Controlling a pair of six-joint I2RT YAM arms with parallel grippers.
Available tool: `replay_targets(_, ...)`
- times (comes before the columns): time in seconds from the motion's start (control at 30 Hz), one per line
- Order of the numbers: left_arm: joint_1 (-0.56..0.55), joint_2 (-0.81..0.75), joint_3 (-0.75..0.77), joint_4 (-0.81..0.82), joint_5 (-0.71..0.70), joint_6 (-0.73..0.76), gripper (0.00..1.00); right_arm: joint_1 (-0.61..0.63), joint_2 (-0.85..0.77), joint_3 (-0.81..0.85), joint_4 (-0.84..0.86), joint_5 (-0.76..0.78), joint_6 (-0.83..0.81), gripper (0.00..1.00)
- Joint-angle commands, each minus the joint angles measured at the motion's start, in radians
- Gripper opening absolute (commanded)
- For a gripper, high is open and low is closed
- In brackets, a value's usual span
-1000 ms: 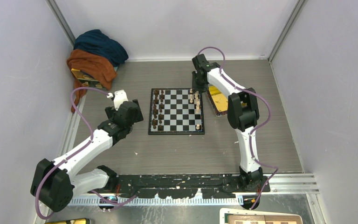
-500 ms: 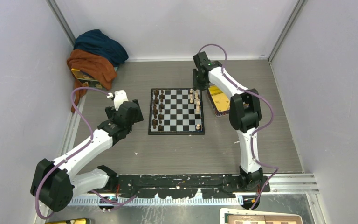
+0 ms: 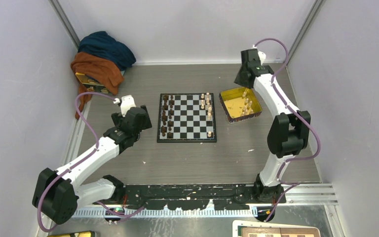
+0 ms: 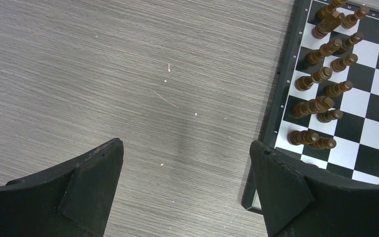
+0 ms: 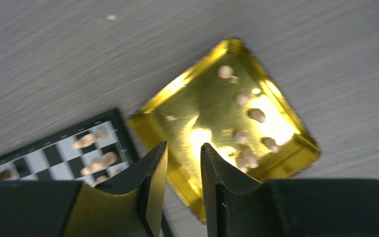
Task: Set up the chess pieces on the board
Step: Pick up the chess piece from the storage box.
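Note:
The board (image 3: 190, 121) lies mid-table. Several light-tan chess pieces (image 3: 207, 103) stand along its right side, one alone near the front right corner (image 3: 210, 133). More chess pieces (image 3: 246, 105) lie in the shiny yellow tray (image 3: 228, 113) just right of the board. My right gripper (image 3: 240, 79) hangs beyond the tray's far edge. In the right wrist view that gripper (image 5: 183, 145) is open by a narrow gap and holds nothing, with the tray's loose pieces (image 5: 242, 136) below. My left gripper (image 4: 185, 145) is wide open over bare table, left of the board (image 4: 370, 103).
Dark brown pieces (image 3: 167, 116) fill the board's two left columns, also seen in the left wrist view (image 4: 321, 74). A heap of blue and orange cloth (image 3: 101, 57) sits over a yellow box (image 3: 86, 79) in the far left corner. Walls close in on three sides.
My right arm has swung from over the board's far right corner out to the right and back, uncovering the tray. The left arm has not moved.

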Motion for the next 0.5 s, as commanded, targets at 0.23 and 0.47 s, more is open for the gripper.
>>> replay_targets(0.23, -0.009, 0.019, 0.038, 0.050, 0.001, 0.030, 1.00, -0.130, -0.014, -0.181, 0.083, 0.049, 0.096, 0.37)
replay_targets(0.47, -0.009, 0.025, 0.035, 0.055, -0.002, 0.037, 1.00, -0.160, 0.028, -0.194, 0.096, 0.032, 0.114, 0.37)
